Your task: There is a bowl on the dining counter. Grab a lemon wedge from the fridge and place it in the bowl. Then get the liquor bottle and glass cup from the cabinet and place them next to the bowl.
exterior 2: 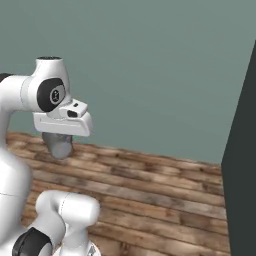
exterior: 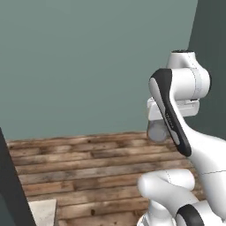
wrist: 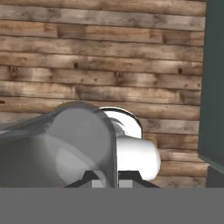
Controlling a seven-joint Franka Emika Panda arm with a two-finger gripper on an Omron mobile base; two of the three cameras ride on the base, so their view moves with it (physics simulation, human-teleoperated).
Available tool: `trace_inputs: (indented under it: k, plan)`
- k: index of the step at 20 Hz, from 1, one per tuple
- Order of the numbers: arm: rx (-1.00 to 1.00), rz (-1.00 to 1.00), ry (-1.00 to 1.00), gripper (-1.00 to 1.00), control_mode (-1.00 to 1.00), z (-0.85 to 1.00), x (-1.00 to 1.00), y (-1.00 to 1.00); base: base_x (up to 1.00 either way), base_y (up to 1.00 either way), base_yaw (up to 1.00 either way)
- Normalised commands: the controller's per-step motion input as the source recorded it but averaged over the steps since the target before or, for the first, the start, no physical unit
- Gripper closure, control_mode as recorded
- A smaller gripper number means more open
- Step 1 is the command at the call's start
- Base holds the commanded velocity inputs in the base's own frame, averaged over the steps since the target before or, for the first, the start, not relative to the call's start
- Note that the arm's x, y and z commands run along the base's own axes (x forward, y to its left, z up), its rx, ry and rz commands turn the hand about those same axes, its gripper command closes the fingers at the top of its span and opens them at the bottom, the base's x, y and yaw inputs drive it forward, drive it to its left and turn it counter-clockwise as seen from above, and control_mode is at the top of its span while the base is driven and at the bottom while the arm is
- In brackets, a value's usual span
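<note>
Arm folded up over the base, facing a plain grey-green wall [exterior: 88, 57] and a wooden plank floor [exterior: 88, 163]. A dark panel edge [exterior 2: 242, 165] stands at the right of the right base view; cannot tell what it belongs to. A pale stone-like corner [exterior: 44, 212] pokes in at the lower left of the left base view, possibly a tabletop edge, too little showing to be sure.

The tool [wrist: 107, 181] hangs below the wrist, pointing down at the floor. It grips a grey translucent cylinder, most likely the glass cup [wrist: 65, 144]: the cup lies across the hand view just above the fingertips, and appears as a small grey stub [exterior: 157, 131] under the hand in the left base view, likewise in the right base view [exterior 2: 59, 144].

Task things: the cup is in the tool, carried off the floor. Bowl, lemon wedge, liquor bottle, fridge, cabinet: not placed from here.

Judgement on progress: the cup is taken up and in transit, so its fetch is half done; setting it beside the bowl remains. Whether the lemon and bottle steps are finished cannot be told.
</note>
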Motion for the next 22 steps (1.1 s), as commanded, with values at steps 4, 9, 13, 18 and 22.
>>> trace_inputs:
  k: [4,9,13,18,22]
  plan:
    - [0.00,0.00,0.00,1.00,1.00,0.00,0.00,0.00,1.00,0.00,0.24]
    - [0.00,0.00,0.00,1.00,1.00,0.00,0.00,0.00,1.00,0.00,0.36]
    - [0.00,0.00,0.00,1.00,1.00,0.00,0.00,0.00,1.00,0.00,0.52]
    - [0.00,0.00,0.00,1.00,1.00,0.00,0.00,0.00,1.00,0.00,0.73]
    - [0.00,0.00,0.00,1.00,1.00,0.00,0.00,0.00,0.96,0.00,0.81]
